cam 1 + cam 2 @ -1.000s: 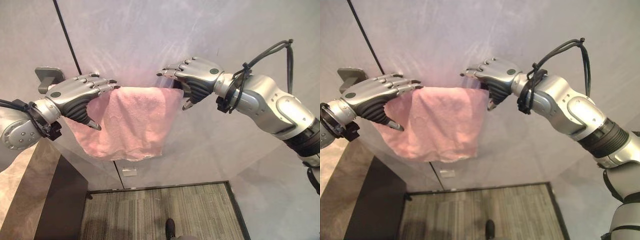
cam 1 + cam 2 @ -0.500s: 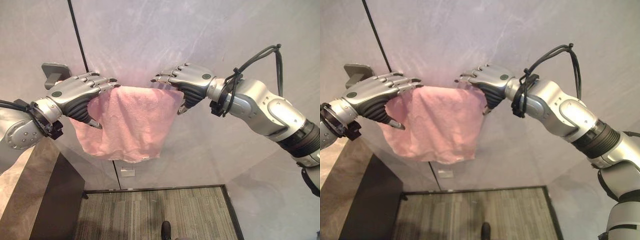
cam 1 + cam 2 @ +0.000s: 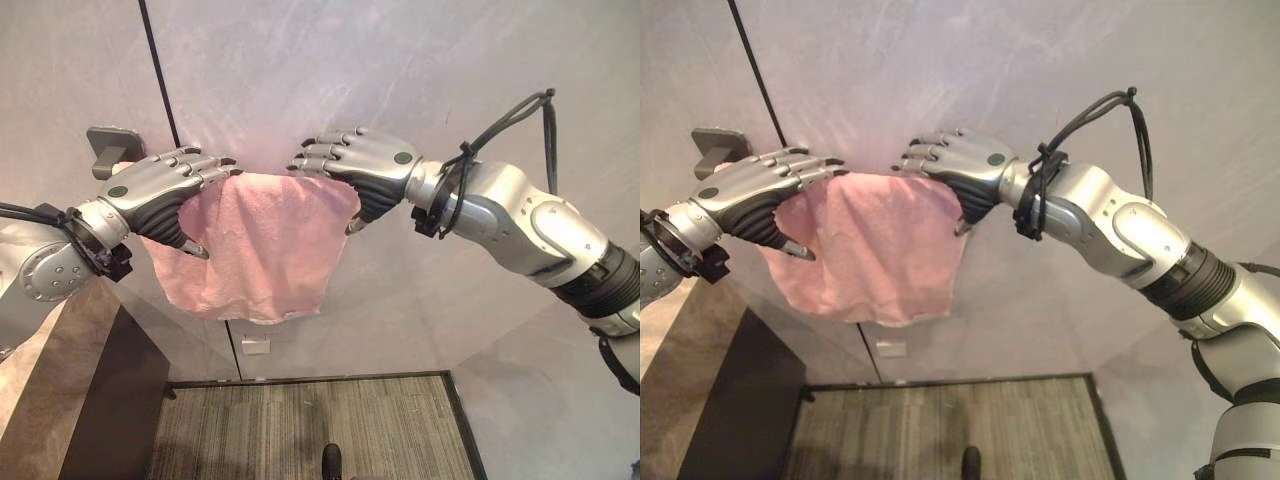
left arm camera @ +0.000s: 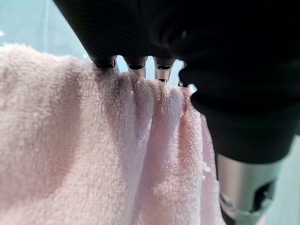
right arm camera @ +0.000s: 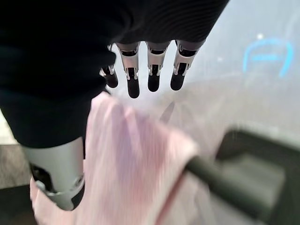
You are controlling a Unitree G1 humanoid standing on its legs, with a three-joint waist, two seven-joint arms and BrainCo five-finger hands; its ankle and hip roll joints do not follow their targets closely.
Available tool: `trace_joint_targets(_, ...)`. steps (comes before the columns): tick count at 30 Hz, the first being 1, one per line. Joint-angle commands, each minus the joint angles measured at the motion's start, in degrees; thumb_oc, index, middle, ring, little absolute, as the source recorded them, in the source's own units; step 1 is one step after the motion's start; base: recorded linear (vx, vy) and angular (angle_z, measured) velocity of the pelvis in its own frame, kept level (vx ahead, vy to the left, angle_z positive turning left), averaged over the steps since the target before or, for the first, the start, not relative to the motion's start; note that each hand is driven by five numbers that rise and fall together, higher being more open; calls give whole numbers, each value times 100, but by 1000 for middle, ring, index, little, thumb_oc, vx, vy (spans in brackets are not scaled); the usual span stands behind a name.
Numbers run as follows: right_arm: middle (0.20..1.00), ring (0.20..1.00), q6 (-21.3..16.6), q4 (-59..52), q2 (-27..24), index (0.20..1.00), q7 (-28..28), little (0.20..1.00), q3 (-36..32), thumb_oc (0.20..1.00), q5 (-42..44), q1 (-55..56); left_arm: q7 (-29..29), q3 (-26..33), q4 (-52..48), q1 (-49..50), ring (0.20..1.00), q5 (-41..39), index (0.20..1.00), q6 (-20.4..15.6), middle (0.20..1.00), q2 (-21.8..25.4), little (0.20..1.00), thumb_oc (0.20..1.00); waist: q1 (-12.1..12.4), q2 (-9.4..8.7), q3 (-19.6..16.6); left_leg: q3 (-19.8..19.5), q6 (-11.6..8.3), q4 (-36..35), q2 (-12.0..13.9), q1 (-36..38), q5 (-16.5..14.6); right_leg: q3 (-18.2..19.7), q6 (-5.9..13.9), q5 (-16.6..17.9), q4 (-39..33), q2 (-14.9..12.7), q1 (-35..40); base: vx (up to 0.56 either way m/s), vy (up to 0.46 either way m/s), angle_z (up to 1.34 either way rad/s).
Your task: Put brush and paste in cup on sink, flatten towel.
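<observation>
A pink towel [image 3: 262, 240] hangs over a dark rail [image 5: 220, 183] on the grey wall [image 3: 420, 60]. The left robot hand [image 3: 160, 190] rests its straight fingers on the towel's 9 o'clock corner. The right robot hand [image 3: 365, 170] hovers with fingers relaxed over its 3 o'clock corner. A bracket [image 3: 108, 145] sits at 9 o'clock.

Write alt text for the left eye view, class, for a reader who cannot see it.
A pink towel hangs over a wall-mounted rail, with the robot's left hand at its left top corner and right hand reaching over its right top edge. Behind is a pale grey wall; below, striped carpet.
</observation>
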Motion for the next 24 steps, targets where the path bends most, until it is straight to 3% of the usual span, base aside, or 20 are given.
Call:
trace_joint_targets(1,1000,1000,-11,143,-157,1000,139,1000,29,1000,-125,-201,-8,350,95,106,1000,97,1000,119,1000,159,1000,1000,101,33,176,3,223,13,-149,155,-182,-160,726,-491,7,-420,683,0,0,0)
trace_joint_targets(13,1000,1000,-198,297,-345,1000,303,1000,338,1000,-388,29,-83,321,76,243,1000,72,1000,66,1000,134,1000,1000,148,12,266,-20,217,13,-149,133,-153,-191,744,-467,7,-435,669,0,0,0)
trace_joint_targets(21,1000,1000,-335,92,-713,1000,324,1000,210,1000,-559,418,-20,837,238,798,1000,219,1000,81,1000,175,1000,1000,156,17,248,-32,214,13,-149,139,-157,-215,752,-463,7,-450,684,0,0,0)
trace_joint_targets(24,1000,1000,-382,-128,-1062,1000,360,1000,-7,1000,-479,774,48,1376,397,1371,1000,300,1000,118,1000,148,1000,1000,144,53,250,-29,207,13,-156,134,-148,-226,755,-471,7,-462,691,0,0,0)
